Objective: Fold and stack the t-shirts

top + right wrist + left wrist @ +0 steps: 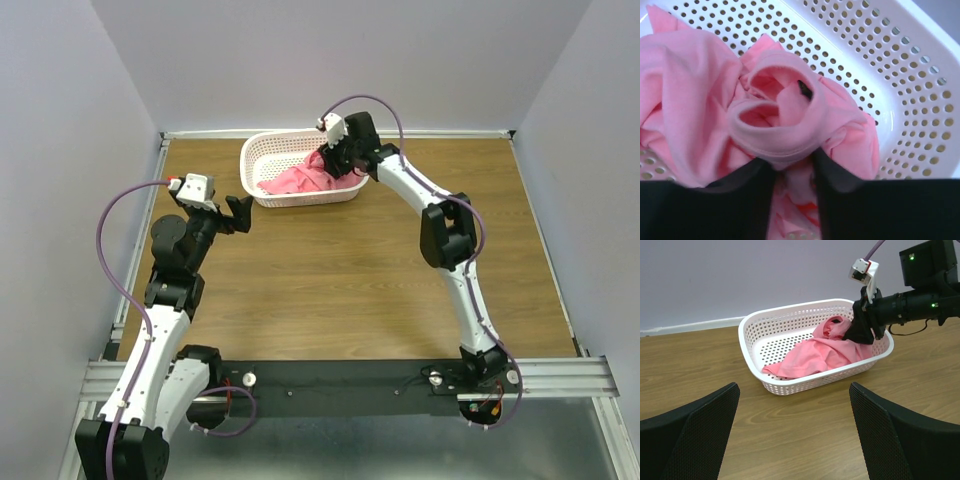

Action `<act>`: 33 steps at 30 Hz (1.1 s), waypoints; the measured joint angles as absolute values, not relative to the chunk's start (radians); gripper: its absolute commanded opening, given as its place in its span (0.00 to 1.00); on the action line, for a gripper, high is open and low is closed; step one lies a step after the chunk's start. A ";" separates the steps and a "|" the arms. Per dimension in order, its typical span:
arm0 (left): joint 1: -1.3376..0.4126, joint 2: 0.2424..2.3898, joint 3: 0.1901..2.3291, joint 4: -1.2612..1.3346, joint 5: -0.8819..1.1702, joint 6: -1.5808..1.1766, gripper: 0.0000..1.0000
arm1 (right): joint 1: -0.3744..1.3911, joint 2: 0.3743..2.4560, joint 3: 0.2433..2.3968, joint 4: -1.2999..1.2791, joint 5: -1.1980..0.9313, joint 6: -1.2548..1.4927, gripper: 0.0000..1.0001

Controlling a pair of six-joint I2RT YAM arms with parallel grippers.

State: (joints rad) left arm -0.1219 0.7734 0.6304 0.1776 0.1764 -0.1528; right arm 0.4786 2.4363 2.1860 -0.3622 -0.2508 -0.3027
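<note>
A salmon-pink t-shirt [298, 181] lies crumpled inside the white perforated basket [262, 150] at the back of the table. My right gripper [336, 166] reaches down into the basket's right end. In the right wrist view its two black fingers close around a bunched fold of the t-shirt [695, 100] just below the ribbed collar, but the right gripper [792, 162] is not yet shut on the fabric. My left gripper [243, 213] hovers over bare wood to the left and in front of the basket. In its own view the left gripper [794, 390] stands wide open, holding nothing, facing the basket [747, 335] and the t-shirt [820, 355].
The wooden table is enclosed by grey walls at the back and both sides. The basket's wall [900, 65] rises close to the right of the right gripper. The right arm's elbow [448, 235] stands over the table's right half.
</note>
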 measured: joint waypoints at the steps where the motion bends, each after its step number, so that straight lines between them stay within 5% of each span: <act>1: -0.122 0.773 0.630 0.178 0.176 -0.153 0.98 | 0.479 2.455 2.206 -0.372 -0.252 -0.287 0.03; 10: -0.122 0.773 0.631 0.177 0.176 -0.148 0.98 | 0.481 2.383 2.330 -0.443 -0.313 -0.145 0.01; 20: -0.122 0.772 0.632 0.177 0.175 -0.146 0.98 | 0.482 1.845 2.477 -0.428 -0.465 0.027 0.01; 33: -0.122 0.771 0.632 0.177 0.168 -0.146 0.98 | 0.485 1.626 2.289 -0.433 -0.538 0.033 0.01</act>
